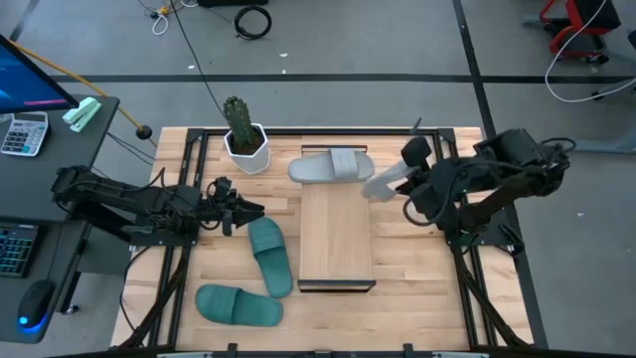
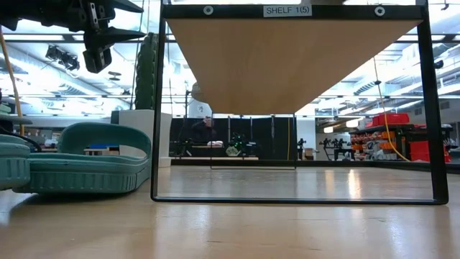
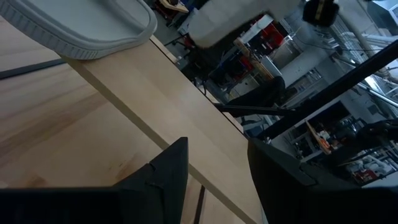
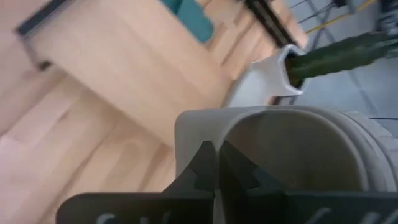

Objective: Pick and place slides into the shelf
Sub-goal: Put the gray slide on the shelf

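- Light grey slide sandal is held aloft, clamped in the closed right gripper just beside the low wooden-topped shelf.
- Second grey slide sandal lies on top of that shelf; two teal slide sandals lie left of it.
- Left gripper is held open near the teal pair.

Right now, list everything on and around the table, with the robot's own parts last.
teal slides: two, teal green, on the table left of the shelf, one nearer the front edge.
grey slides: two, light grey; one lying at the shelf's far end, one lifted by the right arm.
shelf: one, light wood top, dark frame, table centre.
cactus: one, green, in a white pot, far left of the table.
left gripper: jaws open, empty, above the teal slides.
right gripper: jaws shut on the lifted grey slide's strap.
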You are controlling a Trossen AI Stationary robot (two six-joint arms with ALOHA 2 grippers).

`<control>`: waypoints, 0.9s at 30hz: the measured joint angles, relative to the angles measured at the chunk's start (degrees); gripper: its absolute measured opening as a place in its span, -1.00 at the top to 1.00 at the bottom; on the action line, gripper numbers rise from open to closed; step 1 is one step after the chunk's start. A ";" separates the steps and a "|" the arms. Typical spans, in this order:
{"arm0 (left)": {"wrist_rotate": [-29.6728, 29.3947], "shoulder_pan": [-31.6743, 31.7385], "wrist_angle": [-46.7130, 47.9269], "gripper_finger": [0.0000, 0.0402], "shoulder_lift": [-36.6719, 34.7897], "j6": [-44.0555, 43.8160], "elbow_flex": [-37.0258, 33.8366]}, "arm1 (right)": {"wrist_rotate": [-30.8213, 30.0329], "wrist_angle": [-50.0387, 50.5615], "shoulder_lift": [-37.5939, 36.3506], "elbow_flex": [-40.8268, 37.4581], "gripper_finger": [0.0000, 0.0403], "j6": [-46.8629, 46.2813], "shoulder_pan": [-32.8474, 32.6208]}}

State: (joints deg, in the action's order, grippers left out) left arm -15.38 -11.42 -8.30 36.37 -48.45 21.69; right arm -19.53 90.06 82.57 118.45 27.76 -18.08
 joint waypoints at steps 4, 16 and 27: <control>0.02 0.00 -0.06 0.14 0.01 -0.25 0.02 | 0.65 0.02 -3.27 -4.69 0.97 -0.93 -1.59; -1.98 -0.02 -0.04 0.14 0.00 -0.45 0.01 | 5.66 0.09 -11.30 -21.39 0.97 0.26 -2.02; -2.61 -0.01 -0.06 0.14 0.01 -1.98 0.01 | 4.64 -0.24 -5.86 -22.83 0.97 4.03 -1.97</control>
State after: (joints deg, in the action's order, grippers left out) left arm -17.99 -11.43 -8.36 36.38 -50.42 21.70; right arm -14.89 89.82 76.72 95.62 31.79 -20.05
